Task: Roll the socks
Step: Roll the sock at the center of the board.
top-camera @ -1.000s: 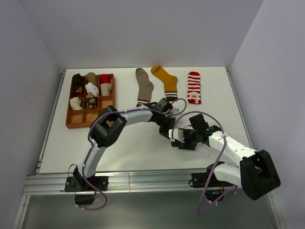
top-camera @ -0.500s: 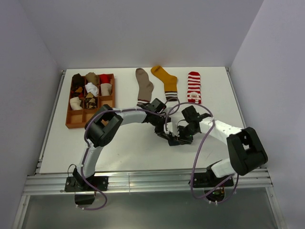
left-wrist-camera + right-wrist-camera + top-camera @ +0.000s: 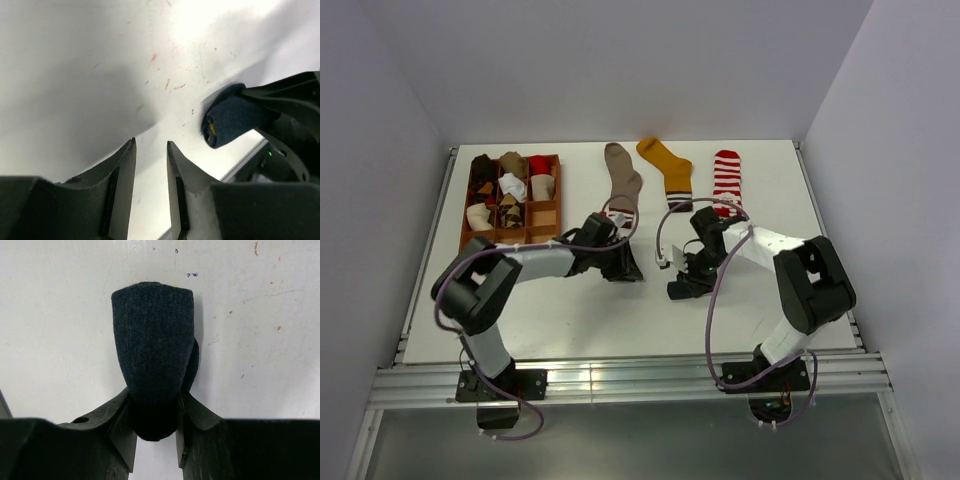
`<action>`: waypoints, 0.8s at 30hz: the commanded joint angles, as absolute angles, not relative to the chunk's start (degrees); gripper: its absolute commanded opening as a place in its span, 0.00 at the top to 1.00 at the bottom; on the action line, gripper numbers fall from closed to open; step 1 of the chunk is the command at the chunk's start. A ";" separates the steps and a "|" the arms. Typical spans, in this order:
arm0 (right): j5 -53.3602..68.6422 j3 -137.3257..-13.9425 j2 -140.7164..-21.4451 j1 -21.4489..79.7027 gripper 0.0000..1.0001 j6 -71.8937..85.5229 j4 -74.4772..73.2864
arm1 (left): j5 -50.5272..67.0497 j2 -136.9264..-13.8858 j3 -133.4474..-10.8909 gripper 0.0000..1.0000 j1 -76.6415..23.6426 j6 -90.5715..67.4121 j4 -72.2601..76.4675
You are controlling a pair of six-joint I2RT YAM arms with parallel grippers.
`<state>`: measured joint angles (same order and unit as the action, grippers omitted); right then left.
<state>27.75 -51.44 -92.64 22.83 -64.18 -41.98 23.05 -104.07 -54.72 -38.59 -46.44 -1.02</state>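
Note:
A navy sock rolled into a tight bundle (image 3: 152,355) sits between the jaws of my right gripper (image 3: 154,394), which is shut on it just above the table. In the top view that gripper (image 3: 683,284) is at mid-table. My left gripper (image 3: 151,142) is open by a narrow gap with nothing in it; the navy roll (image 3: 231,120) lies to its right, apart from it. From above, the left gripper (image 3: 622,267) is left of the right one. A taupe sock (image 3: 622,180), a mustard sock (image 3: 668,170) and a red-white striped sock (image 3: 727,183) lie flat along the back.
A wooden grid tray (image 3: 547,214) at the back left holds several rolled socks. Cables loop over both arms above the mid-table. White walls close in the table on three sides.
My left gripper opened and drew back to the left, away from the navy roll. My right gripper moved in and shut on the roll.

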 commanded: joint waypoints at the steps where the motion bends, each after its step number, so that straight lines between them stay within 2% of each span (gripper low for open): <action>1: 24.96 -53.87 -96.67 21.98 0.73 -65.12 -46.93 | 13.20 -94.85 -48.88 0.65 -39.20 -48.17 8.95; 5: 25.84 -56.86 -99.31 21.53 0.73 -65.30 -50.00 | 0.30 -86.42 -45.27 0.64 -43.23 -40.99 9.41; 13: 27.86 -63.28 -104.94 20.30 0.73 -66.09 -56.51 | -17.82 -84.64 -45.53 0.57 -56.68 -26.73 10.02; 19: 28.21 -66.62 -108.10 19.95 0.73 -66.09 -59.76 | -24.34 -86.92 -44.47 0.54 -65.99 -17.85 15.37; 24: 28.30 -68.90 -110.12 19.95 0.74 -66.01 -62.40 | -26.19 -93.15 -48.95 0.50 -70.13 -10.38 15.03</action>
